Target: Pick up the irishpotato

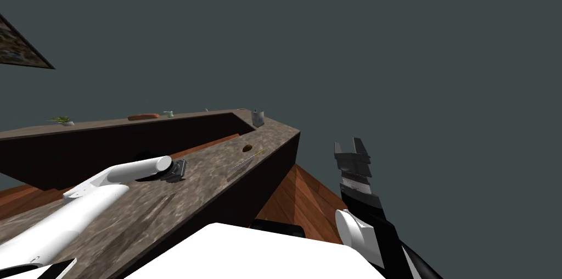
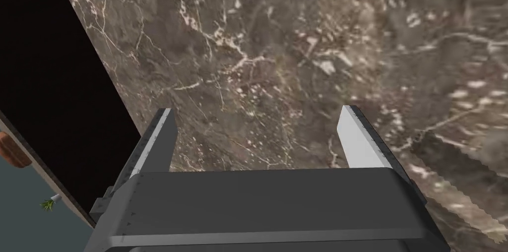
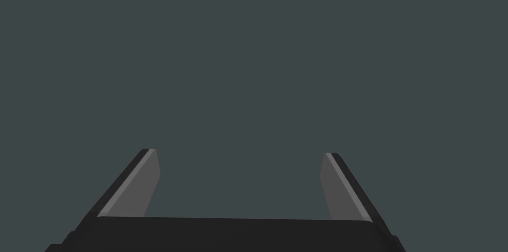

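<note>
a marbled counter (image 1: 181, 204) is reached over
the left gripper (image 2: 256, 111) is held above it, fingers apart; the right gripper (image 3: 239, 153) is raised off its edge (fingers also apart); the small brown potato (image 1: 247, 148) is seen farther along the top.

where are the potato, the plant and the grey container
small brown oval potato (image 1: 247, 148), head view, its middle
small green leafy plant (image 1: 60, 120), head view, its leaves
small grey upright container (image 1: 258, 118), head view, its side

Left arm (image 1: 118, 176) stretched forward, left pincer (image 2: 258, 110) tipped downward with fingers spread wide, right arm (image 1: 366, 216) raised alongside, right pincer (image 3: 240, 153) likewise spread
</note>
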